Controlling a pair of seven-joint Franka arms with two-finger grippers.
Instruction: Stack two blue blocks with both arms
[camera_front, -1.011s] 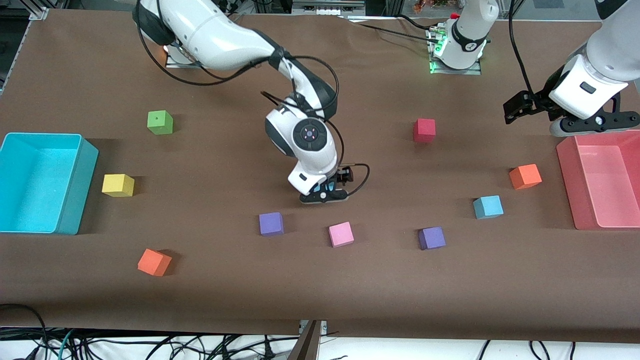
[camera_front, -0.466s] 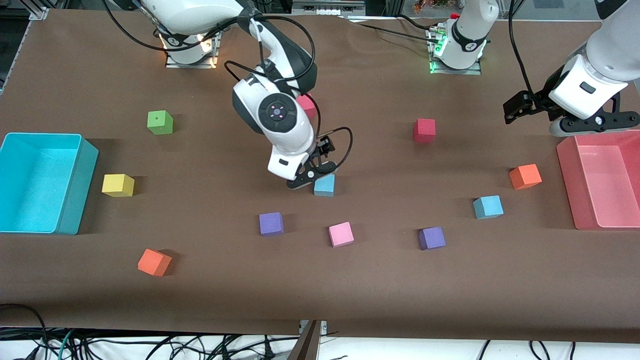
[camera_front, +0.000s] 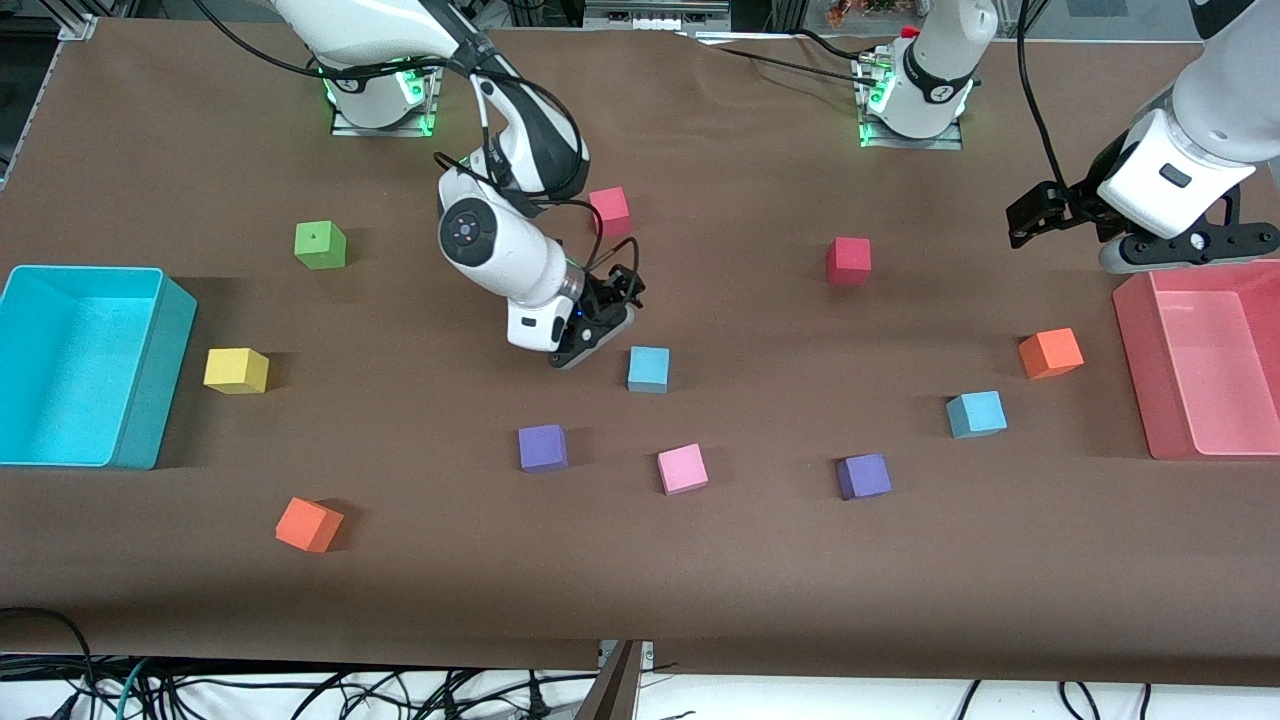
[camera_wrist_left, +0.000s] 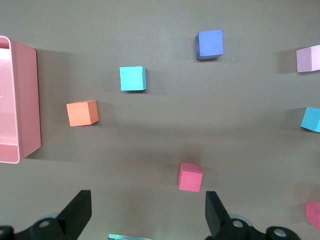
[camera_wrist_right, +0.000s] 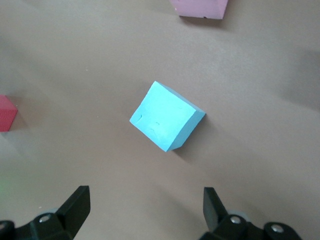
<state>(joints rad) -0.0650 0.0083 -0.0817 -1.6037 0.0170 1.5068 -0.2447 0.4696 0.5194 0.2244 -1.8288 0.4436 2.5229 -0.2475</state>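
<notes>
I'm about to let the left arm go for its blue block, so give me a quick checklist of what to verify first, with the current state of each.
1. Right gripper open and let go of the blue block in the middle of the table: ok.
2. That block flat on the table, nothing on top: ok.
3. Second blue block free on the table, apart from the orange block and the purple block: ok.
4. Left gripper open and empty: ok.
5. Left gripper over its block: not ok; it waits high up beside the pink bin.
6. Blue blocks stacked: not ok.
</notes>
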